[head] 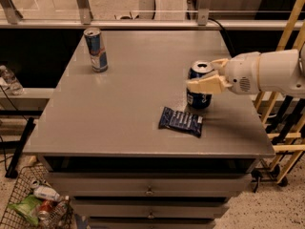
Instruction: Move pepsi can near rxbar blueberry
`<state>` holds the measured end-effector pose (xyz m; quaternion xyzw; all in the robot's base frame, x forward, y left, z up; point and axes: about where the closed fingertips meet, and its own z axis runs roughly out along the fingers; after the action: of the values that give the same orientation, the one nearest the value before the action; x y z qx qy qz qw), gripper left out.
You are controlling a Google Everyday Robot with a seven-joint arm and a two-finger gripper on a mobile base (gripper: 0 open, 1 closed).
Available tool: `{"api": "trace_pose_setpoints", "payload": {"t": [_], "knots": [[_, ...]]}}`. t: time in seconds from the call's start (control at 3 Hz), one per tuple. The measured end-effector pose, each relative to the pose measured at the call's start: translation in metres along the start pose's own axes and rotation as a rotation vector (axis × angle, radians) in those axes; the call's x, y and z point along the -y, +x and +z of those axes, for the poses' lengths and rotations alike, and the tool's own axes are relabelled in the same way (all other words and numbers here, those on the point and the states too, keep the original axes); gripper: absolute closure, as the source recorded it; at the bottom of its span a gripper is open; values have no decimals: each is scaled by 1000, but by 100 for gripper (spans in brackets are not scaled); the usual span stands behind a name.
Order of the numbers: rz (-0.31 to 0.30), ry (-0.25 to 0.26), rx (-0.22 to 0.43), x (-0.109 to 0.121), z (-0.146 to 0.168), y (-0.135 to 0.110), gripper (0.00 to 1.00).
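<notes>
Camera view: gripper (202, 74) over table (133, 104), fingers clamped on upright pepsi can (198, 99), just behind rxbar blueberry (181, 121). Slim blue-silver can (96, 49) far-left corner, well apart.

Grey table (124, 109) bears three items
Slim can (96, 49) stands far left; pepsi can (199, 100) stands right, just behind the flat rxbar blueberry (181, 121); gripper (202, 74), reaching from the right, clasps the pepsi can.

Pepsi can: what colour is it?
Pepsi can: dark blue, silver top; camera view. The gripper holds it.
</notes>
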<state>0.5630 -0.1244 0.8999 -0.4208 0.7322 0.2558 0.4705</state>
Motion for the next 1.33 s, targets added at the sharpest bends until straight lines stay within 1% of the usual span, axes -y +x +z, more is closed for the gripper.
{"api": "trace_pose_setpoints", "payload": {"t": [0.33,0.67,1.0,1.33], "knots": [[30,-2,31,-12,-4,16,100],[42,-2,29,-17,-7,19,100],[59,-17,21,-20,-7,21,82],[56,-20,21,-22,-5,20,58]]}}
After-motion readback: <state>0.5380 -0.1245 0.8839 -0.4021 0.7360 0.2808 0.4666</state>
